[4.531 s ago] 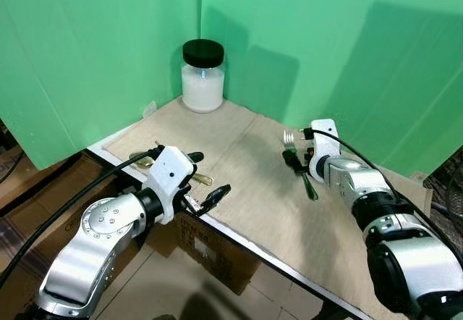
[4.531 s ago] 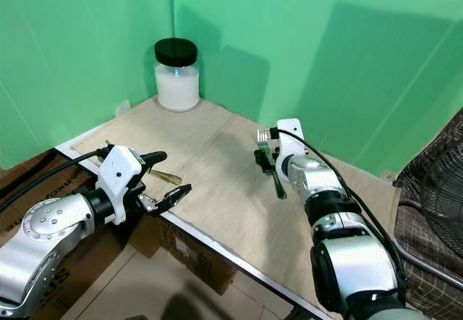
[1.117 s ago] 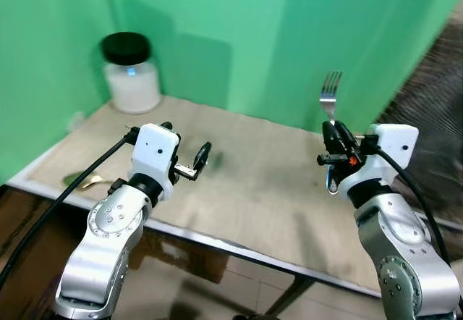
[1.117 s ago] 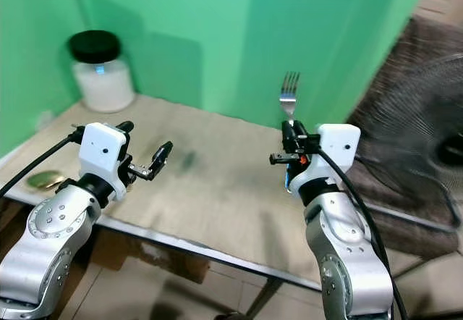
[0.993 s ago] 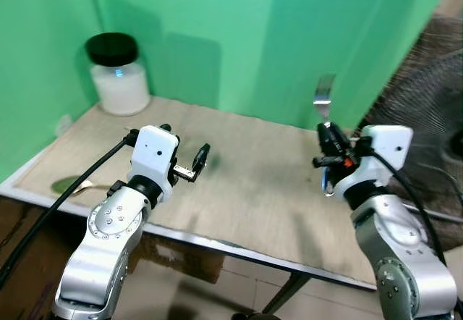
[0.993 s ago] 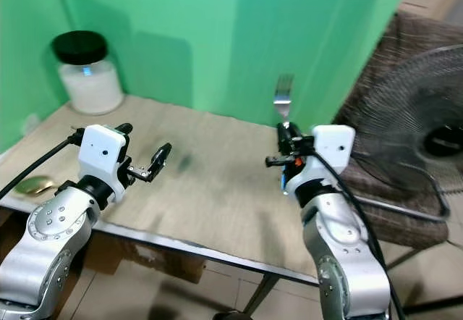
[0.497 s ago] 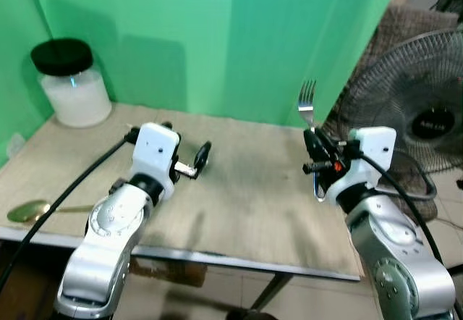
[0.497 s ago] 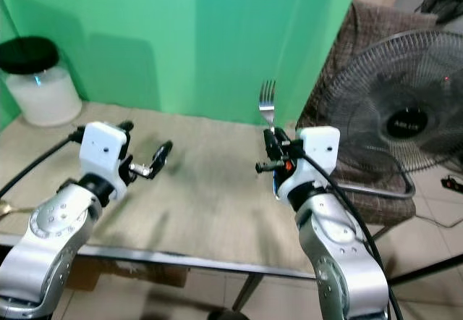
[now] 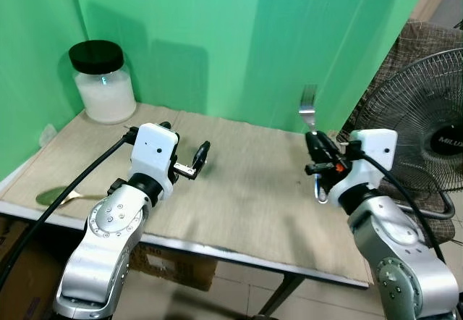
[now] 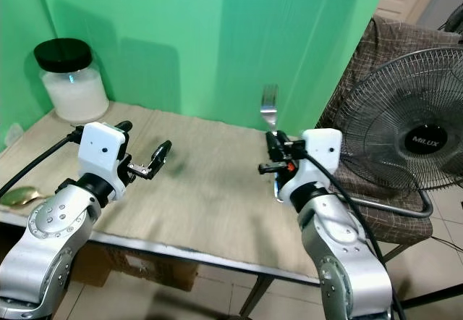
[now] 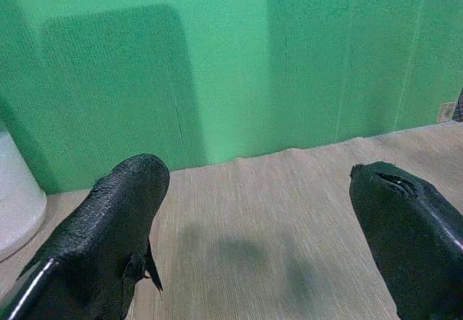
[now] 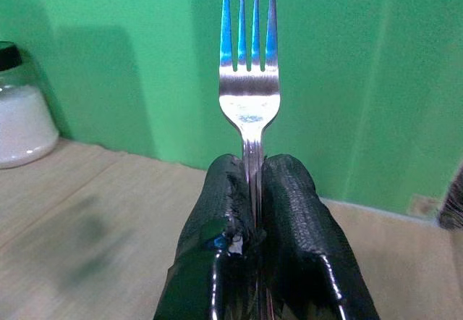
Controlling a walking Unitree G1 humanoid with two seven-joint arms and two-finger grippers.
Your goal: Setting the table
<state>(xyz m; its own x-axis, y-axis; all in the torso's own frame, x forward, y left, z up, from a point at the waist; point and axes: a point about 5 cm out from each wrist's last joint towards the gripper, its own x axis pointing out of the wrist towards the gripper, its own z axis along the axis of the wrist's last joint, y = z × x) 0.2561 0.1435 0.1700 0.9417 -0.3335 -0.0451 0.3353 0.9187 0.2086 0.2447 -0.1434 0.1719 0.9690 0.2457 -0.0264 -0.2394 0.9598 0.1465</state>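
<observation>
Fork (image 12: 249, 110) upright, tines up, clamped by its handle in right gripper (image 9: 316, 159), held above the table's (image 9: 246, 204) right part. Left gripper (image 9: 194, 161) empty, fingers spread, above table. Gold spoon (image 9: 54, 195) at left edge; black-lidded jar (image 9: 103, 82) in far corner.

Glossy metal fork (image 12: 249, 103), woven-cloth table (image 9: 246, 204)

The left pincer (image 11: 249, 240) holds its two black fingers (image 11: 98, 237) wide apart above the beige woven surface (image 11: 268, 211), facing a green wall (image 11: 217, 52).
</observation>
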